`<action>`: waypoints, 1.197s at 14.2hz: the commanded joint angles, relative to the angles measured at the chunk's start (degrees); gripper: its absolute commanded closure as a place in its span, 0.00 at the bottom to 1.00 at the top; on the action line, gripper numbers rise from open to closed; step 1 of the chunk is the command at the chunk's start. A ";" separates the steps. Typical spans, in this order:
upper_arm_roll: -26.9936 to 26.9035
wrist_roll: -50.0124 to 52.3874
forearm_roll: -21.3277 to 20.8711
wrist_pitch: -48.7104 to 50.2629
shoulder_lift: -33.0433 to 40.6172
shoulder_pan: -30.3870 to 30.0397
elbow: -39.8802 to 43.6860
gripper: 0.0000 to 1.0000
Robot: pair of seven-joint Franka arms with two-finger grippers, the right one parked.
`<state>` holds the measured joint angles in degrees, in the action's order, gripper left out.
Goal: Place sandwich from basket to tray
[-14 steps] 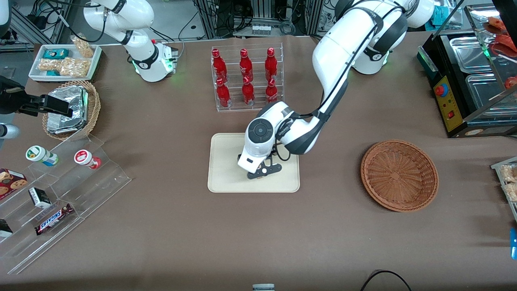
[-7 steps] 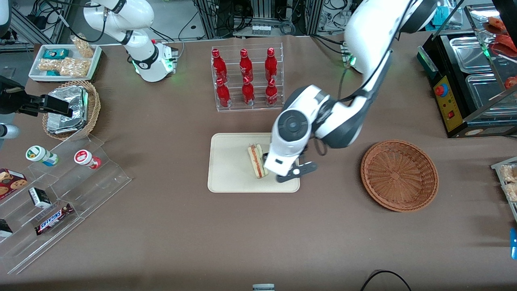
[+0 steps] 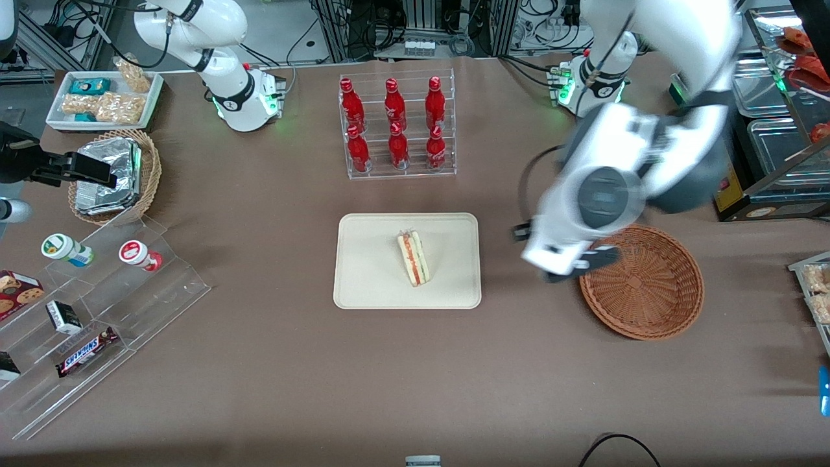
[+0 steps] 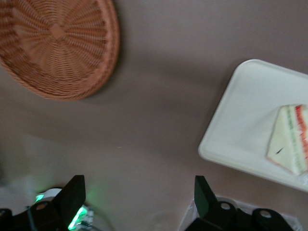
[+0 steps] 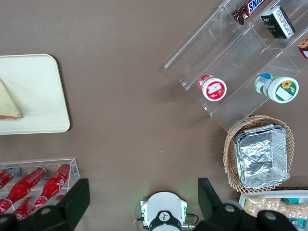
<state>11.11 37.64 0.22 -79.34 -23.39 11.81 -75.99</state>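
Observation:
The sandwich (image 3: 413, 259) (image 4: 291, 144) (image 5: 7, 106), a pale wedge with red and green filling, lies on the cream tray (image 3: 369, 272) (image 4: 240, 134) (image 5: 33, 96) near the table's middle. Nothing lies in the reddish-brown wicker basket (image 3: 642, 285) (image 4: 53, 43), which sits toward the working arm's end of the table. My gripper (image 3: 561, 259) (image 4: 139, 185) hangs above the bare cloth between tray and basket, over the basket's near rim. It is open, its fingers wide apart with nothing between them.
A clear rack of red bottles (image 3: 397, 126) stands farther from the front camera than the tray. Toward the parked arm's end are a tan basket of foil packs (image 3: 117, 175), a white snack tray (image 3: 104, 97) and acrylic shelves (image 3: 97, 305). A black appliance (image 3: 746, 143) stands near the basket.
One second ago the gripper was down on the tray. It has let go of the sandwich, which now lies there alone, and swung up toward the basket.

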 commanded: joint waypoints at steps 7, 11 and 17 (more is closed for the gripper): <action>0.58 -25.95 -2.85 11.92 10.29 -18.31 -1.53 0.00; 0.58 -24.20 -2.86 11.76 10.21 -18.23 1.19 0.00; 0.93 -20.43 -3.20 14.21 12.67 -17.70 -1.34 0.00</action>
<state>11.70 14.65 -1.91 -66.26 -12.65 -6.32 -75.37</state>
